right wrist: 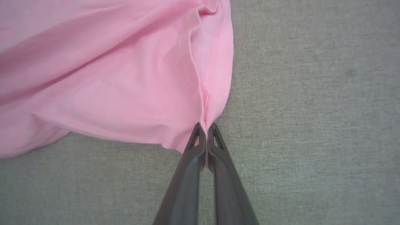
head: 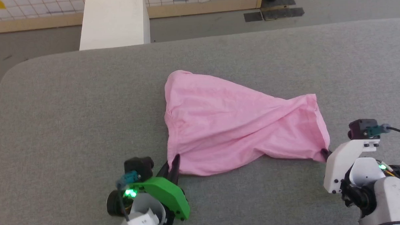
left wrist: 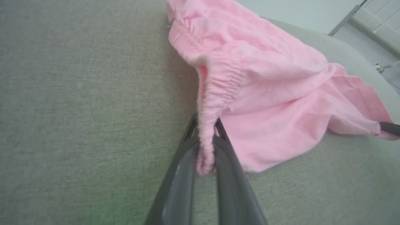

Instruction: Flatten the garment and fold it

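Observation:
The light pink garment (head: 227,125) lies crumpled on the grey padded table (head: 70,113), stretched between both grippers. My left gripper (head: 172,161) pinches its near left corner; in the left wrist view the gathered elastic edge (left wrist: 215,93) runs down between the two dark fingers of that gripper (left wrist: 205,125). My right gripper (head: 324,152) holds the near right corner. In the right wrist view that gripper (right wrist: 205,128) is shut on a hemmed fold of the garment (right wrist: 109,78). The right gripper's dark fingertips (left wrist: 389,128) also peek in at the left wrist view's right edge.
A white box-like block (head: 115,20) stands beyond the table's far edge at the left. Behind it a wooden-framed wire grid fence (head: 199,1) runs along the grey floor, with dark mats (head: 273,11) to the right.

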Robot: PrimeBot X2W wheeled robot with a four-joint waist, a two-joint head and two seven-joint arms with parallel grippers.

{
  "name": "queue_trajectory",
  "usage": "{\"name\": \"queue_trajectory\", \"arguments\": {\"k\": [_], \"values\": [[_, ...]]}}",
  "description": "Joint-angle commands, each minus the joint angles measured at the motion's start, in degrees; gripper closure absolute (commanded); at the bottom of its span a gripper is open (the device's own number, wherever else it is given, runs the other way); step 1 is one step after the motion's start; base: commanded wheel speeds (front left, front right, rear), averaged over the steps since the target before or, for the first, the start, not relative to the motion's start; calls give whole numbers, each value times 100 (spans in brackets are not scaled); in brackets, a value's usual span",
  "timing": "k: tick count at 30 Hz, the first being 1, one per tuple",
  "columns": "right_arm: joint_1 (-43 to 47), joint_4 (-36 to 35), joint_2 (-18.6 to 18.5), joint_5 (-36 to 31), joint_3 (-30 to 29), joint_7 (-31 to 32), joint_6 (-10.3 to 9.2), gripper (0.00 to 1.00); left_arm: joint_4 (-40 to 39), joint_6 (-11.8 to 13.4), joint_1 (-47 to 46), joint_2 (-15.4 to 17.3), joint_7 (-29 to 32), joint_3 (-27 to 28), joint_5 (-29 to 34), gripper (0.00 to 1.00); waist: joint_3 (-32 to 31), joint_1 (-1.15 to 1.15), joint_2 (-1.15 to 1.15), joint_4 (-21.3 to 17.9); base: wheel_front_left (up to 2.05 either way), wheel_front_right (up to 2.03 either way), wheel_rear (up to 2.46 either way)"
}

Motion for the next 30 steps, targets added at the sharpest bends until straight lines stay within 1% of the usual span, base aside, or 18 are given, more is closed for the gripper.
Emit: {"name": "queue_trajectory", "arguments": {"k": [1, 4, 6, 9, 10, 12, 14, 18, 22, 24, 27, 30], "values": [[70, -252, 4, 73, 18, 51, -8, 100, -212, -88, 6, 0, 68, 52, -191, 100, -127, 0, 0, -84, 0, 0, 0], [104, -1062, 4, 10, 58, 269, -8, 100, -904, -318, -100, -4, 476, 162, -698, 100, -179, 0, 0, -134, 0, 0, 0], [13, -1568, -34, -60, 114, 485, -8, 100, -1351, -397, -278, 54, 876, 230, -969, 100, -155, 0, 0, -164, 0, 0, 0], [-322, -2106, -288, -75, 241, 810, -8, 100, -1866, -391, -688, 83, 1498, 403, -1433, 100, -30, 0, 0, -211, 0, 0, 0], [-516, -2253, -449, -89, 318, 924, -8, 100, -2008, -347, -914, 123, 1729, 476, -1543, 100, 64, 0, 0, -229, 0, 0, 0], [-932, -2404, -745, -132, 435, 1019, -8, 100, -2155, -259, -1424, 260, 2033, 587, -1538, 100, 245, 0, 0, -250, 0, 0, 0], [-1366, -2422, -992, -106, 594, 1105, -8, 100, -2154, -181, -1990, 466, 2301, 613, -1331, 100, 485, 0, 0, -289, 0, 0, 0], [-2414, -2219, -1372, -50, 897, 1083, -8, 100, -1898, 22, -3126, 523, 2619, 837, -1300, 100, 1014, 0, 0, -422, 0, 0, 0], [-3596, -1768, -1647, -183, 1136, 802, -8, 100, -1427, 144, -4278, 651, 2695, 933, -1020, 100, 1480, 0, 0, -542, 0, 0, 0], [-4177, -1514, -1736, -277, 1242, 539, -8, 100, -1177, 207, -4820, 616, 2569, 1021, -940, 100, 1690, 0, 0, -580, 0, 0, 0], [-4905, -1052, -1868, -483, 1429, 114, -8, 100, -776, 276, -5530, 592, 2208, 1127, -750, 100, 1923, 0, 0, -622, 0, 0, 0], [-5499, -720, -1874, -654, 1513, -310, -8, 100, -463, 310, -6052, 558, 1839, 1226, -641, 100, 2066, 0, 0, -651, 0, 0, 0]]}}
